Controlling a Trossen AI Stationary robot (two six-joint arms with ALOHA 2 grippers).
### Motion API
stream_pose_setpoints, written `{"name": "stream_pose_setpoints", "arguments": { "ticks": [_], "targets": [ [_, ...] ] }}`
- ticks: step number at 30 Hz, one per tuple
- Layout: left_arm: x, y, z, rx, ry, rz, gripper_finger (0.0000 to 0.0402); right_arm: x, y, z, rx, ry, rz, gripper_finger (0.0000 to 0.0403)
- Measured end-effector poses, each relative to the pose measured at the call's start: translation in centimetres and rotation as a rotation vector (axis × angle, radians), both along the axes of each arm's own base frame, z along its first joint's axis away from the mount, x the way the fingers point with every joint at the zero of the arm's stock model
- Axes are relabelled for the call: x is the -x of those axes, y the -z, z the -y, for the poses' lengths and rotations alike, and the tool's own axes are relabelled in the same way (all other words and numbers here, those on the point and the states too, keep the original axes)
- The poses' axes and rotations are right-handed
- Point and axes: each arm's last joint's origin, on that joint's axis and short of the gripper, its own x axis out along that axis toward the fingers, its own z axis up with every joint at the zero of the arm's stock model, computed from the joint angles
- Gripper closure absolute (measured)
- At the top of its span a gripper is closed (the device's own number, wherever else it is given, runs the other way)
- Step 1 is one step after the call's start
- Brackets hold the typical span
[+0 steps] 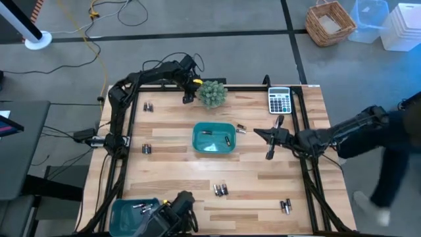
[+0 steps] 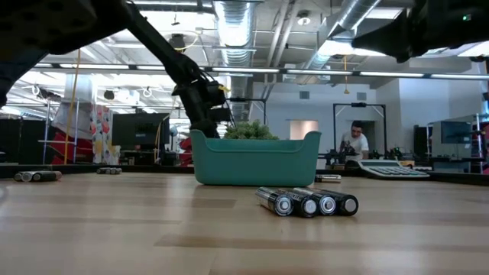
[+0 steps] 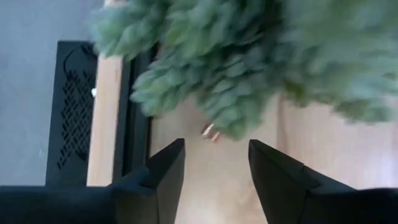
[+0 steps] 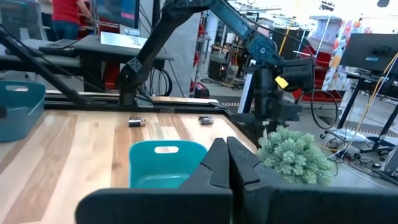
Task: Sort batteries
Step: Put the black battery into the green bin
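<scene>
A: Dark, wedge-shaped fingers parted and empty: the left end effector [image 3: 214, 171] hangs above a battery [image 3: 210, 132] at the fuzzy green plant [image 1: 212, 93].
B: Pickup stage, I'd judge; next, descend and close. The right end effector [image 1: 269, 135], shut and empty, waits beside the smooth teal tray [image 1: 214, 150], cells inside.

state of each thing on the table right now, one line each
left tool: open, empty, beside the plant
right tool: shut, empty, beside the center tray
center tray: upright, batteries inside
corner tray: holds batteries
calculator: flat, untouched
</scene>
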Motion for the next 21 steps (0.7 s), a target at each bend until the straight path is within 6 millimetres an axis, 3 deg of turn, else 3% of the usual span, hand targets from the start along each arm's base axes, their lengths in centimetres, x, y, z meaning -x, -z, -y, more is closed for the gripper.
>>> {"name": "stream_pose_setpoints", "arguments": {
  "ticks": [8, 13, 18, 21],
  "targets": [
    [-0.5, -0.1, 0.5, -0.001, 0.050, 0.009, 0.0179, -0.2, 0.0, 1.6, 0.007, -0.011, -0.003, 0.0403],
    [-0.5, 0.1, 0.7, -0.001, 0.038, -0.022, 0.0177, -0.4, 0.0, 2.5, 0.010, -0.012, -0.002, 0.0403],
    [-1.3, 1.6, 0.8, -0.007, -0.030, -0.145, 0.0177, -0.4, -0.2, 3.1, 0.010, -0.019, 0.001, 0.0403],
    [-1.8, 1.2, 0.7, -0.017, -0.059, -0.126, 0.0177, -0.5, -0.6, 3.3, 0.010, -0.014, 0.009, 0.0403]
  ]
}}
